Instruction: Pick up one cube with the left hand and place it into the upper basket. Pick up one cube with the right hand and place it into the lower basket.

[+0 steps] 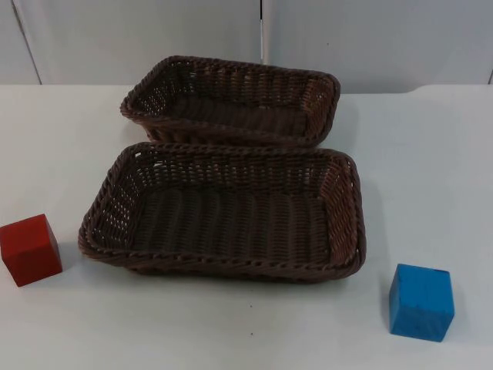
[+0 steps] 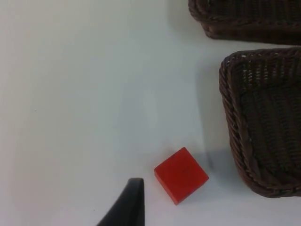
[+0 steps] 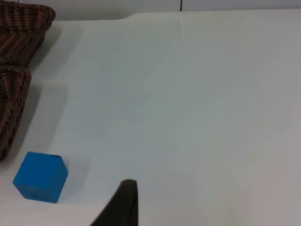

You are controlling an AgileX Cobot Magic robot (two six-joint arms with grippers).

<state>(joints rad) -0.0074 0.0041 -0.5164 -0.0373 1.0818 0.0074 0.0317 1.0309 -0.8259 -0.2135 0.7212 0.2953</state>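
Open table (image 1: 231, 331) around red cube (image 1: 30, 249) and blue cube (image 1: 420, 301), baskets (image 1: 231, 212) between

You have a white table (image 1: 231, 331) carrying two brown wicker baskets: the upper basket (image 1: 231, 99) sits toward the grey wall, and the lower basket (image 1: 223, 212) lies just in front of it, their rims close together. On the bare table left of the lower basket rests a red cube (image 1: 30, 249). A blue cube (image 1: 420, 302) rests near that basket's front right corner, and both cubes stand apart from the wicker.

red cube (image 1: 31, 249) clipped at edge, both grippers' fingers mostly unseen
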